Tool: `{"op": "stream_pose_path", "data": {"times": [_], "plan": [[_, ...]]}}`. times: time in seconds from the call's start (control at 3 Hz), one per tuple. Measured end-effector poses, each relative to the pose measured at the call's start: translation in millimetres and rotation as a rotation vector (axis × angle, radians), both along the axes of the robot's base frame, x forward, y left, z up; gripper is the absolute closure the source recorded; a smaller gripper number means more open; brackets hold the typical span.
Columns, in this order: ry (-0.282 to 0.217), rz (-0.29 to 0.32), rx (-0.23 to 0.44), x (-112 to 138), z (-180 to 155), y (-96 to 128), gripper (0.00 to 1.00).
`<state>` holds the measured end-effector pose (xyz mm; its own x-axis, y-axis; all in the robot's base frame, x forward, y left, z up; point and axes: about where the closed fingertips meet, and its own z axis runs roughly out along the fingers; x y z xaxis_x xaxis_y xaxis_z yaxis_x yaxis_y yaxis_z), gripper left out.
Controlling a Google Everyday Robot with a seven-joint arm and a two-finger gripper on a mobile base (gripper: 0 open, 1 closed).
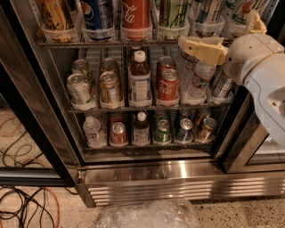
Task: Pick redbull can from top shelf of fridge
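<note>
The fridge point(147, 176) stands open in front of me. Its top shelf point(107, 44) is a wire rack with cans in translucent cups. A slim blue and silver can, apparently the redbull can point(205, 12), stands right of the middle, its top cut off by the frame edge. Left of it stand a green can point(173, 13), a red Coca-Cola can point(136, 15) and a Pepsi can point(99, 15). My gripper point(196, 46), cream coloured on a white arm point(262, 67), reaches in from the right. It sits at the shelf's front rail, just below the redbull can.
The middle shelf point(147, 107) holds cans and bottles, with a brown bottle point(140, 80) at its centre. The lower shelf holds more cans. The black door frame point(31, 111) runs down the left. Cables point(26, 209) lie on the floor and a crinkled plastic bag point(149, 214) lies in front.
</note>
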<state>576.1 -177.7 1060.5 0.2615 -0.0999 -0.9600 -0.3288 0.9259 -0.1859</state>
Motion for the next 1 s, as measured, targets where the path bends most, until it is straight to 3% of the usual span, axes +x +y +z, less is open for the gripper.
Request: {"op": "stream_pose_path", "data": {"times": [1.0], "plan": [[-0.039, -0.021, 0.000, 0.8, -7.1, -8.7, 0.00]]}}
